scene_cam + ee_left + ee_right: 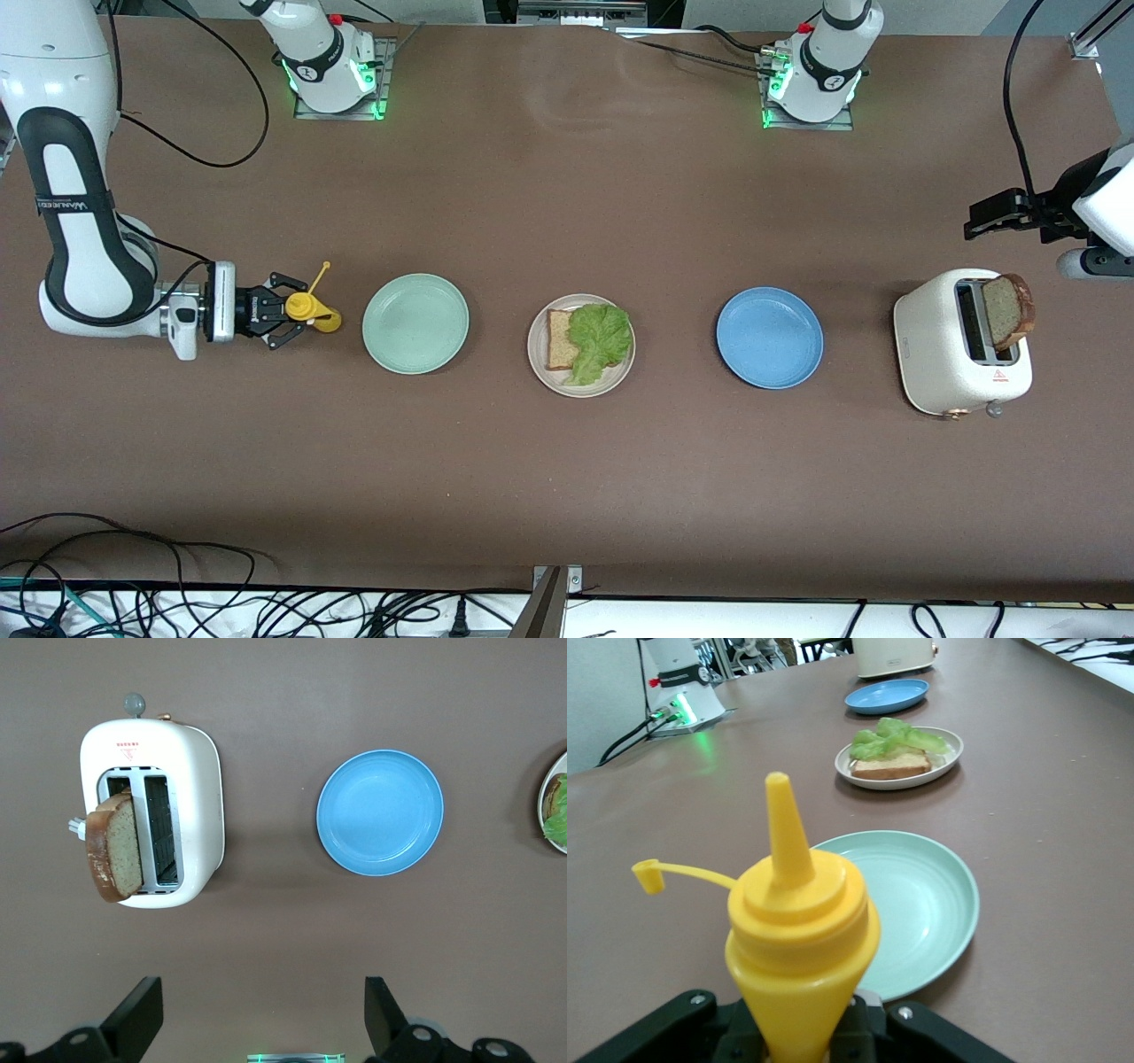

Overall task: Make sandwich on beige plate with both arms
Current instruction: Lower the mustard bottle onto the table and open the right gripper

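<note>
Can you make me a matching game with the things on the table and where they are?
Things:
1. lettuce
2. bread slice
3. yellow bottle
4. blue plate

Places:
A. sticking up out of the toaster
B. held in the right gripper
C. bare, between the beige plate and the toaster
D. lying on bread on the beige plate

Pairs: 1-D, 2-A, 3-B, 4-C
</note>
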{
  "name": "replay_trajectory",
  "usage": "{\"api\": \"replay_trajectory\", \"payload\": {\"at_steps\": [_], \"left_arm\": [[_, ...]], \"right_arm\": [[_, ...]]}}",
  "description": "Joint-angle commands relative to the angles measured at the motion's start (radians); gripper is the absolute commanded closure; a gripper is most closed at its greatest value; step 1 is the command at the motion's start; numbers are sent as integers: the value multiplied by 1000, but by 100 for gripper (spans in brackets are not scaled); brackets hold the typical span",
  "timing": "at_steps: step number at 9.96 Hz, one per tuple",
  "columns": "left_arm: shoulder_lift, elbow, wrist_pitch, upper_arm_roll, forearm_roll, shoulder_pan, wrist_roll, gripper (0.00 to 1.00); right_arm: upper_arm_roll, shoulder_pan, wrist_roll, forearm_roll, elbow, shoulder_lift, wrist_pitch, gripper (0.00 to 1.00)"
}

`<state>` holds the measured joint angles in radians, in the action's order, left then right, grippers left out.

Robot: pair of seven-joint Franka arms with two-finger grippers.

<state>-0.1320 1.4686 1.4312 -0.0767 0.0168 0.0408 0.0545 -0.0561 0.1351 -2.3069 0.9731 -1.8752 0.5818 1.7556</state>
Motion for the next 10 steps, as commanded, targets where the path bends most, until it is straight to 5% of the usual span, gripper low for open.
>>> {"api": "replay_trajectory", "payload": {"at_steps": [1, 3, 4, 5, 6, 10], "left_arm": [[0, -4, 5, 3, 2, -6, 22, 0], [0, -4, 5, 3, 3, -6, 22, 0], [0, -4, 5, 3, 3, -4, 22, 0], [0, -4, 5, 3, 3, -6, 22, 0], [0, -4, 5, 3, 3, -6, 22, 0], [-17, 15, 35, -2, 2, -41, 24, 0]], "right_arm": [[2, 18, -95, 65, -33, 16, -21, 100], [2, 18, -137, 101, -36, 38, -22, 100], [2, 20, -134, 102, -36, 39, -19, 80], [2, 29, -129, 102, -35, 40, -13, 16], [-1, 32, -131, 102, -35, 38, -11, 0], [-56, 32, -134, 89, -30, 47, -5, 0]]}}
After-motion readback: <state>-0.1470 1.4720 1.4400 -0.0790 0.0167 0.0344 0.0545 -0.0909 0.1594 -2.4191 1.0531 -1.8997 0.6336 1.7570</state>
